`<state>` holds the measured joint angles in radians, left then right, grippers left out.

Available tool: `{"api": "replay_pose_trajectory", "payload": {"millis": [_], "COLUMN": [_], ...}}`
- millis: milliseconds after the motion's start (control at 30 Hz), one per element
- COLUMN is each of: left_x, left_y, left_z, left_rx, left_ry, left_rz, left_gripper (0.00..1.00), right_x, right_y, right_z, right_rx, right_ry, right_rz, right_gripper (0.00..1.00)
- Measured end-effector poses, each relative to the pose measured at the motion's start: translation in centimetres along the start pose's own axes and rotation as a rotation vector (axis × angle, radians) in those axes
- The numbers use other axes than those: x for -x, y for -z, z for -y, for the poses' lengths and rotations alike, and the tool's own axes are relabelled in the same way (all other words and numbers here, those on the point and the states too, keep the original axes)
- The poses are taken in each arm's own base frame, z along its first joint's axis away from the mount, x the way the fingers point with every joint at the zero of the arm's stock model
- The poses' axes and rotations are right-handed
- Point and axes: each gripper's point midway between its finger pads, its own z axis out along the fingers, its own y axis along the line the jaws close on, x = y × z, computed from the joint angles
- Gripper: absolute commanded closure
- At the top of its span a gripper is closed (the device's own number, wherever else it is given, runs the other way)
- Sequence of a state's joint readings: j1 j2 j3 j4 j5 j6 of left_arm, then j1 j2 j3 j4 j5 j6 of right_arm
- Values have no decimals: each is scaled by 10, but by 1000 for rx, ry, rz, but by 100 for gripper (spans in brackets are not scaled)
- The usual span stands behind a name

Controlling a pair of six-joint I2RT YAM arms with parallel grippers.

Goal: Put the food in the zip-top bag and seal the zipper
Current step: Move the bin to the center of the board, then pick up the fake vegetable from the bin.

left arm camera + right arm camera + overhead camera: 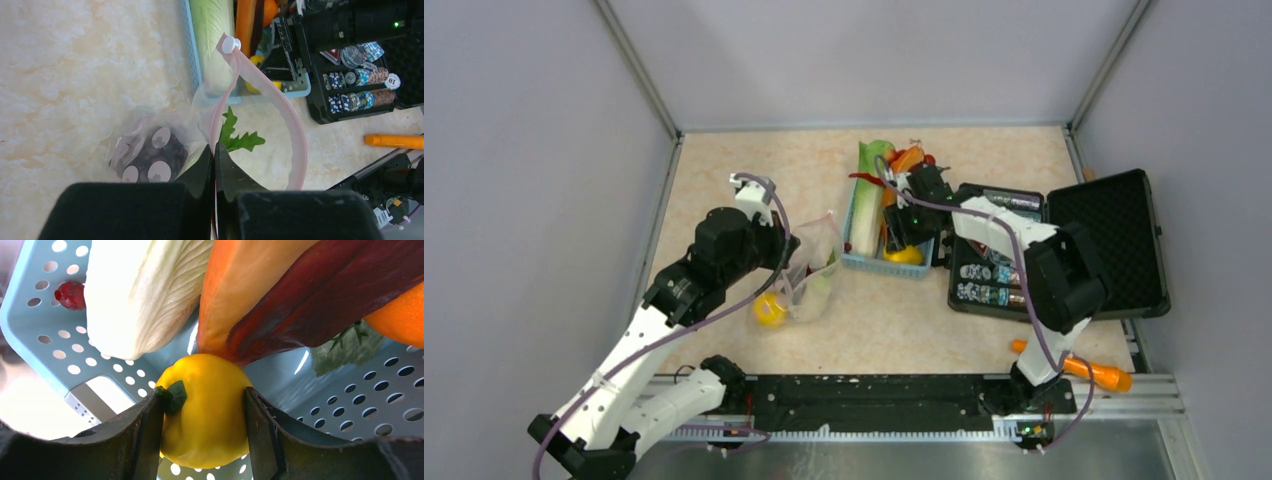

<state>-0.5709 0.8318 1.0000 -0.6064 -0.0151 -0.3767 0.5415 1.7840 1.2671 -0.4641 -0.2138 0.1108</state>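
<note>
Tabletop (724, 170) carried everything. The black case (1114, 230) lay open by the right edge and could snag the right arm's cable if the arm swung wide.

The blue basket (864, 262) sat mid-tabletop, light, so it would likely drag or tip if a piece caught its wall on the lift.

The zip-top bag (816, 262) lay left of the basket, toward the near-left, with grapes (150, 155) and a green leaf (235, 137) inside. The left gripper (214, 155) was clenched on its mouth edge, the zipper (295, 135) arching open. With only 1 pinch point, the floppy mouth could sag shut before a drop.

The cabbage (145, 290) and the long orange piece (250, 285) crowded the basket. The orange piece and a dark red piece (325, 300) lay against the target, so they might ride up or spill.

The yellow fruit (205, 410) sat in the basket's near corner with the right gripper (202, 405) fingers against both its sides, grasping it. It looked round and glossy and could squirt out. The left finger sat on its leaf stub, which made for uneven contact.
</note>
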Motion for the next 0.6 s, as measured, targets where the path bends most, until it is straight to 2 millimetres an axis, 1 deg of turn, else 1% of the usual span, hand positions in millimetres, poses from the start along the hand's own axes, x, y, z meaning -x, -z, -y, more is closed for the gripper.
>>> {"api": "replay_pose_trajectory", "payload": {"millis": [100, 200, 267, 333, 467, 533, 600], "left_x": [-1, -2, -3, -3, -7, -7, -7], "left_y": [0, -1, -1, -3, -6, -6, -6], "left_z": [0, -1, -1, -1, 2, 2, 2], "left_rx": [1, 2, 3, 2, -11, -15, -16], "left_ry": [0, 0, 0, -1, 0, 0, 0], "left_rz": [-2, -4, -7, -13, -31, -33, -34], "left_gripper": [100, 100, 100, 100, 100, 100, 100], "right_x": [-21, -38, -39, -30, 3, 14, 21], "right_y": [8, 25, 37, 52, 89, 103, 113], "right_z": [-8, -21, -26, -32, -48, -55, -62], "right_rx": [28, 57, 64, 71, 124, 156, 197], "right_ry": [15, 38, 43, 39, 5, -21, -51], "right_rz": [-17, -10, 20, 95, 336, 425, 500], "right_gripper": [63, 63, 64, 64, 65, 65, 65]}}
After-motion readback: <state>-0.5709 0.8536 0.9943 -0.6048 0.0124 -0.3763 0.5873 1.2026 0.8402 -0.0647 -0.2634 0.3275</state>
